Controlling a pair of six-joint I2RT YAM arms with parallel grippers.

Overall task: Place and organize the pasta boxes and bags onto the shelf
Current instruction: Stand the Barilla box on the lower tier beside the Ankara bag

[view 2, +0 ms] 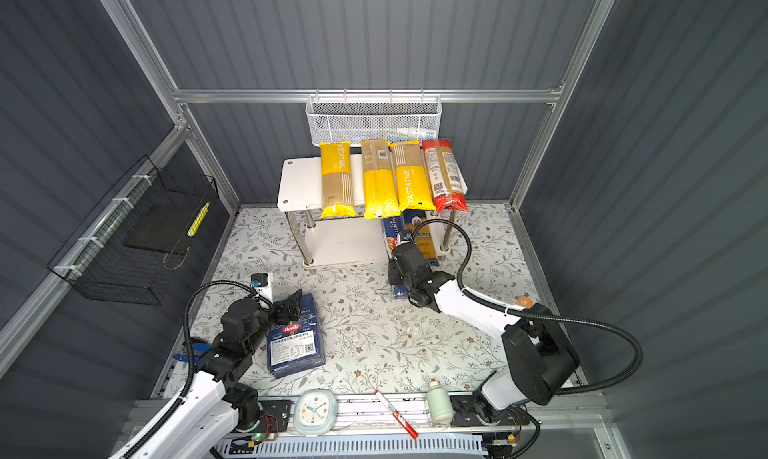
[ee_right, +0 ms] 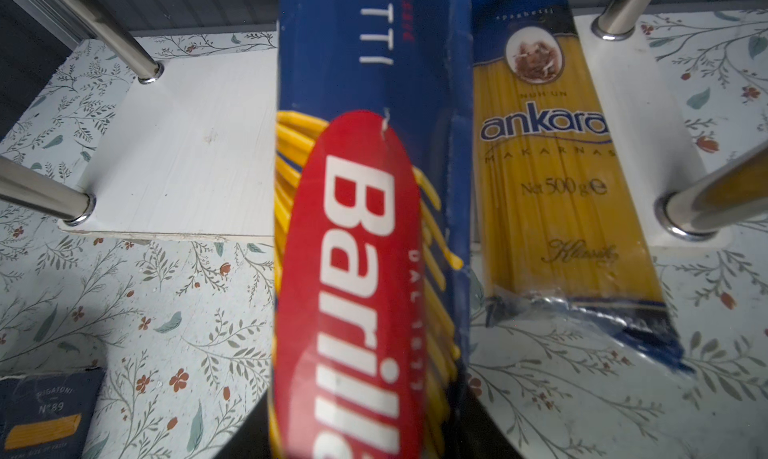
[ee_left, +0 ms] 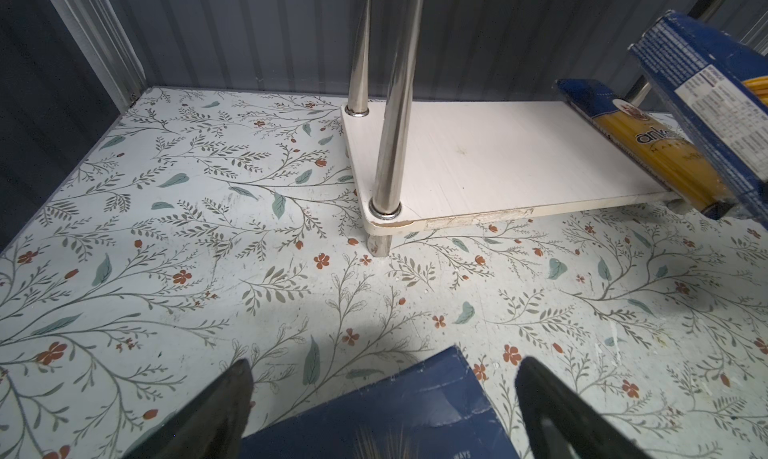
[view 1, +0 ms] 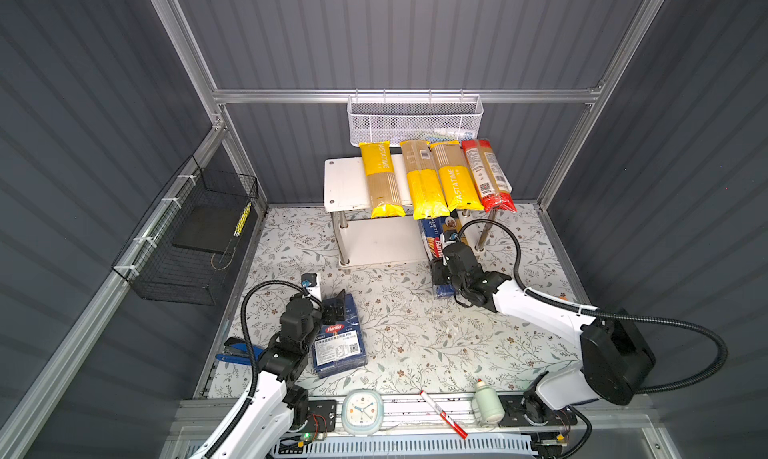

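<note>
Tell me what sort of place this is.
Probably a mock pantry corner in a robot test cell: a white shelf loaded with spaghetti bags, grey panel walls on an aluminium frame, and two robot arms.

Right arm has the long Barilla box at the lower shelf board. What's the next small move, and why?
Probably slide the long box further in, alongside the ankara bag. The right gripper grips its near end, which overhangs the front edge of the lower board; bare board lies beside it.
</note>
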